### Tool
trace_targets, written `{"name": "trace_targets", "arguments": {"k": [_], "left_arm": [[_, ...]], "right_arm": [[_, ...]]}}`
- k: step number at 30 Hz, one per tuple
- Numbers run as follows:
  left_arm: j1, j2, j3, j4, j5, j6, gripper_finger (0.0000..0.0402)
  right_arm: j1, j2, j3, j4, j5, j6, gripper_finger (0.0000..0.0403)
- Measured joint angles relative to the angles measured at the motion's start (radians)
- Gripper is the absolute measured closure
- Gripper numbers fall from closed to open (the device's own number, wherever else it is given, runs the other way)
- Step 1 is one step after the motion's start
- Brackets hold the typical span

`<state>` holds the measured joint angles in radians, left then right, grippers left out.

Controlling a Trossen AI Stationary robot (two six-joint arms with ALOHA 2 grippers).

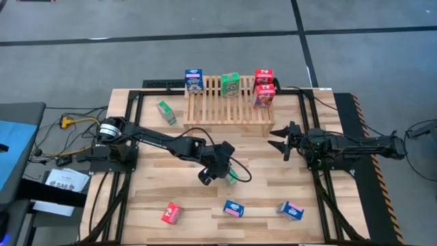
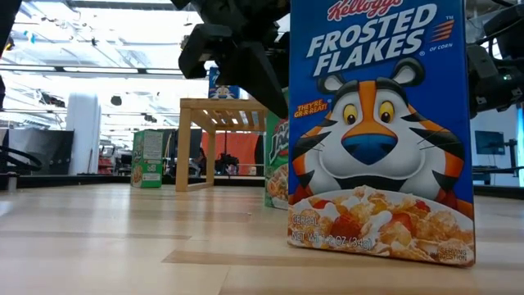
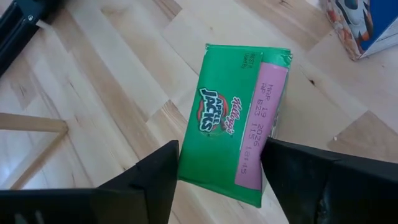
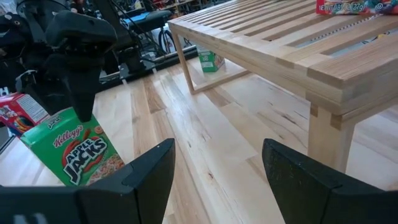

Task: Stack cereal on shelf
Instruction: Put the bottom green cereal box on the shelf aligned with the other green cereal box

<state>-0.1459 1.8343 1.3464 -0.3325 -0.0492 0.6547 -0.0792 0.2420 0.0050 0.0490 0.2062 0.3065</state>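
The shelf [image 1: 229, 102] is a slatted wooden rack at the table's far middle. A blue cereal box [image 1: 194, 80], a green one [image 1: 231, 85] and two red ones [image 1: 264, 86] stand on it. My left gripper [image 1: 225, 172] is at mid-table, shut on a green Apple Jacks box [image 3: 233, 118], which also shows in the right wrist view [image 4: 78, 155]. Loose on the table are a green box [image 1: 165, 111], a red box [image 1: 171, 213] and two blue boxes [image 1: 233, 208] [image 1: 291, 210]. My right gripper [image 1: 283, 140] waits open at the right, holding nothing. My left gripper pinches the green box at its top end [image 3: 249, 177] between its two fingers [image 3: 158, 180], one on each wide face. The fingers slant down from the table's left and lie across the narrow top. The box stands with its bottom [image 2: 276, 201] on the table.
A Frosted Flakes box [image 2: 381, 131] fills the low view close to the camera. Black frame rails [image 1: 311, 137] run along the table's left and right sides. Bare planks lie between the shelf and the near row of boxes.
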Motion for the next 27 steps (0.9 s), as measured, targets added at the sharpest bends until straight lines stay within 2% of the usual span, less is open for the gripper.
{"name": "trace_targets", "arguments": {"k": [10, 20, 27], "left_arm": [[0.000, -0.011, 0.000, -0.004, -0.009, -0.079, 0.0200], [0.000, -0.083, 0.000, -0.003, -0.013, -0.167, 0.0201], [0.014, -0.186, 0.000, -0.038, -0.102, -0.179, 0.0201]], "right_arm": [[0.000, 0.000, 0.000, -0.001, 0.000, 0.000, 0.0137], [0.000, 0.000, 0.000, -0.002, 0.000, 0.000, 0.0137], [0.000, 0.000, 0.000, -0.002, 0.000, 0.000, 0.0137]]}}
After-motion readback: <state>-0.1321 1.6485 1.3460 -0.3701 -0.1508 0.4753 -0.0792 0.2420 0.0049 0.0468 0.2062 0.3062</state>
